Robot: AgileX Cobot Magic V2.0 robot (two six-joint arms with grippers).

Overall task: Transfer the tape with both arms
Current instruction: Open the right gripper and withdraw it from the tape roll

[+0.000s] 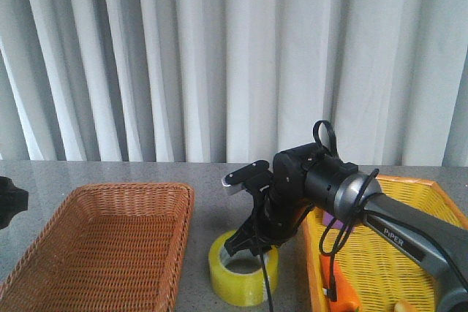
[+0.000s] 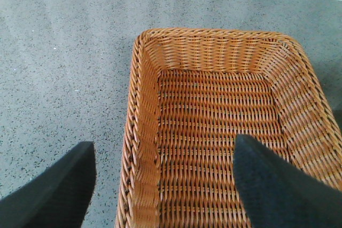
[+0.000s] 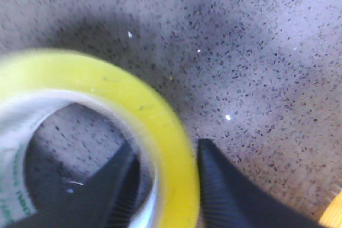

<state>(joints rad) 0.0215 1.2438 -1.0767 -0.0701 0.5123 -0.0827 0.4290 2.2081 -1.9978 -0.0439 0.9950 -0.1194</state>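
**Inspector A:** Nearest first, then. The tape [image 1: 243, 275] lies flat on the grey surface [image 1: 212, 202], in the gap between the wicker basket [image 1: 102, 253] and the yellow tray [image 1: 409, 253]. Condition?

**Inspector B:** On the surface, as far as the front view tells. The right gripper [image 1: 245, 242] is down on it. In its wrist view one finger sits inside the core and one outside, the yellow wall of the roll [image 3: 160, 132] between them. The jaws stand close about that wall; whether they are pressing it I cannot tell, the picture being blurred.

**Inspector A:** And the left side?

**Inspector B:** The left gripper [image 2: 160, 185] hangs over the near-left rim of the basket, jaws spread wide and holding nothing. In the front view only a dark piece of that arm shows at the left edge, well apart from the tape.

**Inspector A:** Further back?

**Inspector B:** The tray holds a purple cube [image 1: 338, 221] and an orange object [image 1: 344, 294], partly hidden by the right arm. White curtains [image 1: 219, 56] hang behind.

**Inspector A:** Progress?

**Inspector B:** About midway, in my judgement. The right gripper is down at the roll, whether pressing it or not. Backing the right arm away, lifting the roll with the left gripper and setting it down all remain; the basket, which is empty, looks the likely destination.
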